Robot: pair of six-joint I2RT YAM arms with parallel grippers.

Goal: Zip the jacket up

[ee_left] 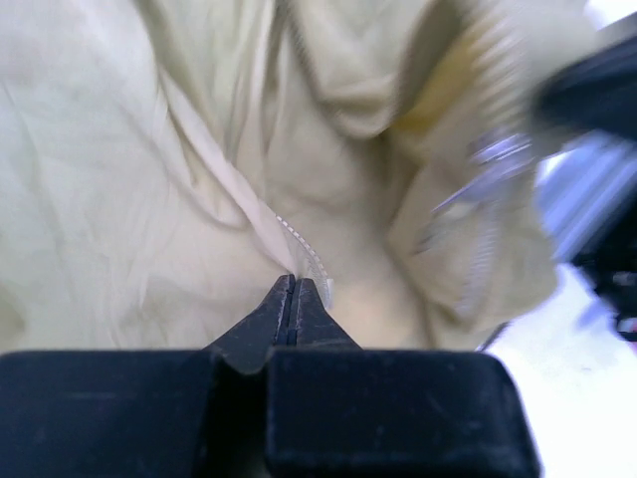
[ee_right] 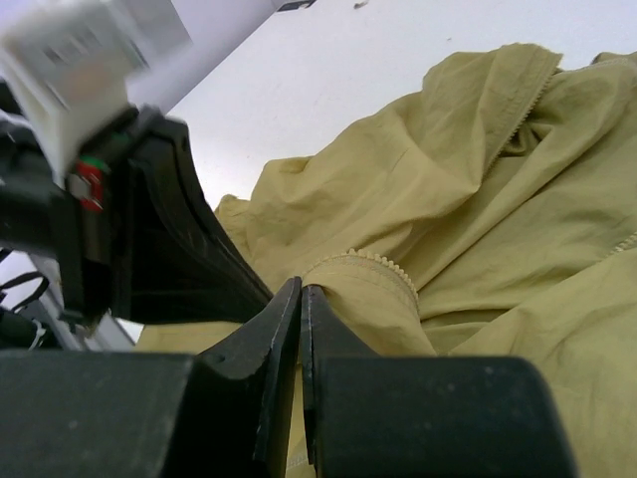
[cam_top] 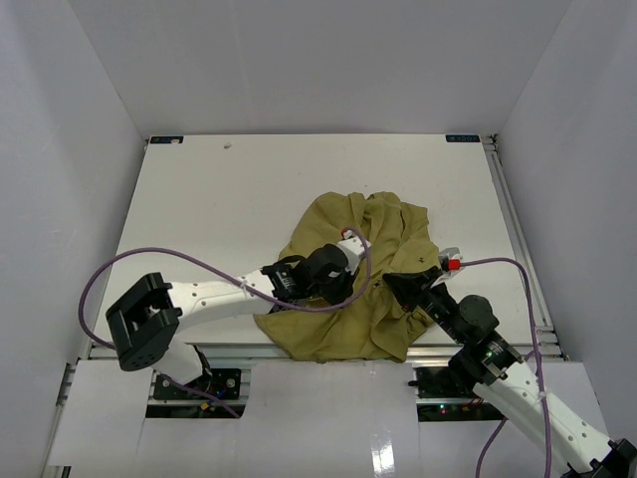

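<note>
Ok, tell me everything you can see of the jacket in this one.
Olive-yellow jacket of thin, soft fabric, lying crumpled in a heap on the white table at its near edge, not spread flat. Front looks unzipped: pale zipper teeth run along loose edges, and a metal slider shows, blurred. The left gripper and right gripper are each shut on a toothed edge.

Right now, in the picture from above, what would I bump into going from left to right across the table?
Left arm → jacket → right arm. The purple cable loops across several of these, so it is left out.
</note>
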